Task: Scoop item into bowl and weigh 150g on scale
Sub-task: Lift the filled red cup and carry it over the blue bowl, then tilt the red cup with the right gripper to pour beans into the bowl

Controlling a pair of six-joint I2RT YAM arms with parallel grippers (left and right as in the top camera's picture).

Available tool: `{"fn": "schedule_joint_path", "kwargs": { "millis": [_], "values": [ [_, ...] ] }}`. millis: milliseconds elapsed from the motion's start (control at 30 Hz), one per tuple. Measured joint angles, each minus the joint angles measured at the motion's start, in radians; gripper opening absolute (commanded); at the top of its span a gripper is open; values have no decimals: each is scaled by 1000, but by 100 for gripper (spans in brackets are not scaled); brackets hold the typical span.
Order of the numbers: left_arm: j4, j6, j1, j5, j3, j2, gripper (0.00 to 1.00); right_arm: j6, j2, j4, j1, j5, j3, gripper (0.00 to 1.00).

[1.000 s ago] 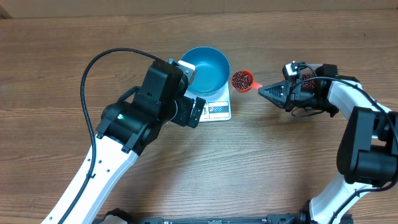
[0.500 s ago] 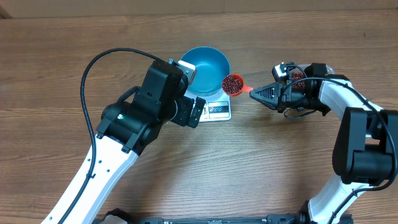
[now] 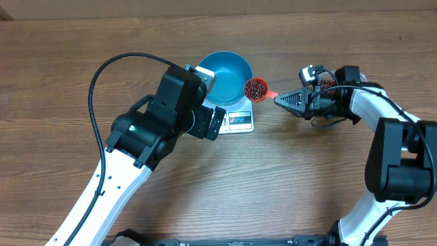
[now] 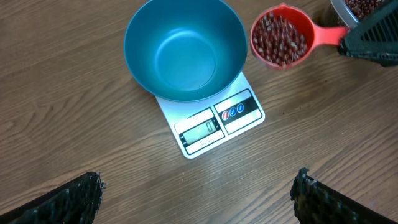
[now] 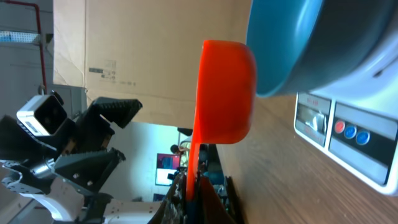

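The blue bowl [image 3: 229, 76] sits on the white kitchen scale [image 3: 237, 121] near the upper middle of the overhead frame, on a wooden table [image 3: 61, 61]. The bowl covers the back of the scale and leaves the front strip bare. In the left wrist view the grey display [image 4: 200, 130] shows what looks like a single zero, with three small round buttons [image 4: 234, 111] to its right.

The right gripper [image 3: 280, 100] reaches in from the right side of the frame. Its jaws are pinched tight on the handle of a red-orange scoop [image 4: 281, 36]. The scoop is held level and above the table, with its cup just beside the bowl's right rim. Whether it touches the rim cannot be told. The cup is full of dark red-brown beans [image 4: 278, 41].

At the top right corner of the left wrist view, more beans lie in a pale-rimmed container [image 4: 339, 11], which is cut off by the frame edge.

The left gripper [image 4: 196, 199] hangs over the scale's front edge with its jaws spread wide and nothing between them. Its black fingertips [image 4: 78, 198] show at the lower corners of that view
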Motion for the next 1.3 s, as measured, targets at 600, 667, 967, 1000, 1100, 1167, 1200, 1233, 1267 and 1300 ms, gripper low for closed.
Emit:
{"fn": "schedule_joint_path", "kwargs": {
  "millis": [600,667,967,1000,1100,1167,1200,1233,1267,1300],
  "values": [
    [0,0,0,0,0,0,100,515,0,537,52,3,-3,4],
    [0,0,0,0,0,0,100,557,0,576,75,13,-4,4],
    [0,0,0,0,0,0,100,625,0,658,124,124,-4,4],
    [0,0,0,0,0,0,100,626,0,673,124,142,-4,4],
    [0,0,0,0,0,0,99,632,0,736,126,187,-4,4],
    [0,0,0,0,0,0,100,621,0,769,131,216,-4,4],
    [0,0,0,0,0,0,100,608,0,772,135,232,-4,4],
    [0,0,0,0,0,0,99,597,0,774,137,239,-4,4],
    [0,0,0,0,0,0,100,575,0,775,143,252,-4,4],
    [0,0,0,0,0,0,100,555,0,775,146,264,-4,4]
  ]
}}
